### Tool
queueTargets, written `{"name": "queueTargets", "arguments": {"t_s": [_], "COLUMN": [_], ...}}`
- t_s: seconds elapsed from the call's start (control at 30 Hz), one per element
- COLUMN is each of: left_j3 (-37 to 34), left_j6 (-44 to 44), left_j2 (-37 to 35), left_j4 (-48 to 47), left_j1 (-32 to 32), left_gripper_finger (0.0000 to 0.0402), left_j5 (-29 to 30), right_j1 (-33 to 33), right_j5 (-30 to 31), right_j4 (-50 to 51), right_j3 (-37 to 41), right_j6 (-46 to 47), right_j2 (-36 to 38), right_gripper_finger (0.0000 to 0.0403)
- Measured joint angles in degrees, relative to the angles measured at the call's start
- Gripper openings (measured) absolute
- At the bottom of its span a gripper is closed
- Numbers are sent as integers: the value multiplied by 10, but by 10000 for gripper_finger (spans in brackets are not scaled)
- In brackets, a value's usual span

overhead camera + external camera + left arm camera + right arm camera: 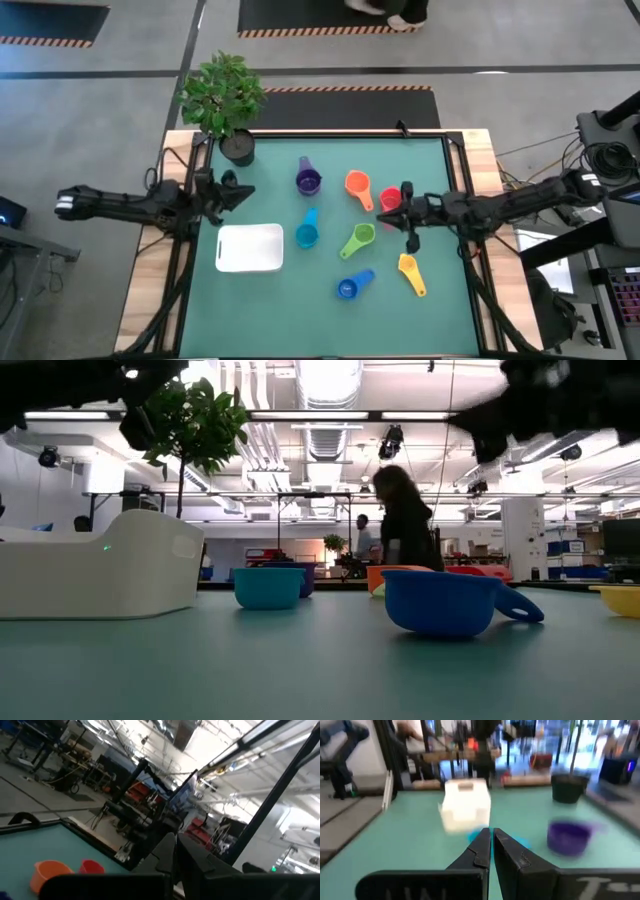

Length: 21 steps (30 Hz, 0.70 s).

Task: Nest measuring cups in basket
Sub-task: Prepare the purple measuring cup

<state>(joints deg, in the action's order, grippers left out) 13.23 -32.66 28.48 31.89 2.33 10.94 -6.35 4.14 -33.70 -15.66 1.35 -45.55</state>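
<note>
Both arms reach in level from the two sides of the table, and seven measuring cups lie scattered on the green mat beside the empty white basket [249, 247].

The left gripper [238, 193] hangs above the mat just behind the basket, with its fingers pressed together. The right gripper [409, 215] is over the right part of the mat, near the red cup [389, 199], and its fingers are also closed, holding nothing. The purple cup [308, 179] and the orange cup [358, 186] lie at the back. The light blue cup [307, 233] and the green cup [359, 239] lie in the middle. The dark blue cup [351, 286] and the yellow cup [411, 272] lie at the front. A potted plant [224, 100] stands at the back left corner of the table. In the low view a person [402, 521] is in the room behind the table.
</note>
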Motion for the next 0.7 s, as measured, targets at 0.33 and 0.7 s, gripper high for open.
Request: {"name": "queueTargets", "arguments": {"t_s": [0.33,0.7], "left_j3": [114,290], "left_j6": [56,28], "left_j2": [144,297], "left_j4": [-92,-346], "left_j1": [21,21], "left_gripper_finger": [0,0], "left_j5": [0,4], "right_j1": [1,1], "right_j5": [0,0], "right_j4": [88,127], "right_j3": [-127,-158], "right_j6": [-100,-164], "right_j2": [-40,-11], "right_gripper_finger": [9,9]}}
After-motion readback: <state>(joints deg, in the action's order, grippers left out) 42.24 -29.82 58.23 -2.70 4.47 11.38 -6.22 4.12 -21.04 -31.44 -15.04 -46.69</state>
